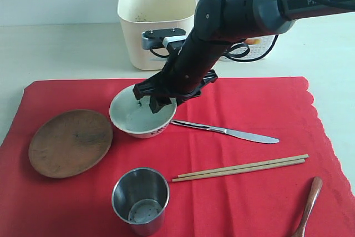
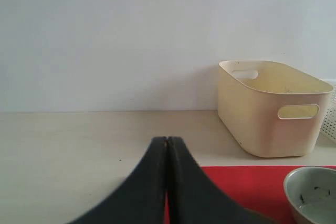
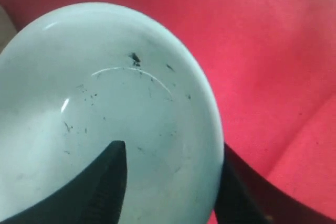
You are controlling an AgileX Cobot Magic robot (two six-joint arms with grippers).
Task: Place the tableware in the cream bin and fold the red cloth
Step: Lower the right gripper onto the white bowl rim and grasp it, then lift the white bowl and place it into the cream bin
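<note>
A round steel cup (image 1: 140,199) is set nearest on the large red cloth (image 1: 249,104); behind, the rim of the white speckled bowl (image 1: 130,117) is straddled by the spread, unclamped right fingers (image 3: 105,182). The left fingers (image 2: 152,182) are pressed together. The tall cream plastic bin (image 1: 155,20) is placed farthest.

Flat red cloth (image 1: 252,104) holds wooden plate (image 1: 70,143) at its left edge, white bowl (image 1: 132,121) beside, steel cup (image 1: 140,199) near front edge, knife (image 1: 227,131), chopsticks (image 1: 241,167), spoon (image 1: 309,203) at right; cream bin (image 1: 151,23) behind.

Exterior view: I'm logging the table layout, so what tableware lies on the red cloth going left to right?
Wooden plate → bowl → knife → wooden spoon; the cup and chopsticks overlap these in the order.
</note>
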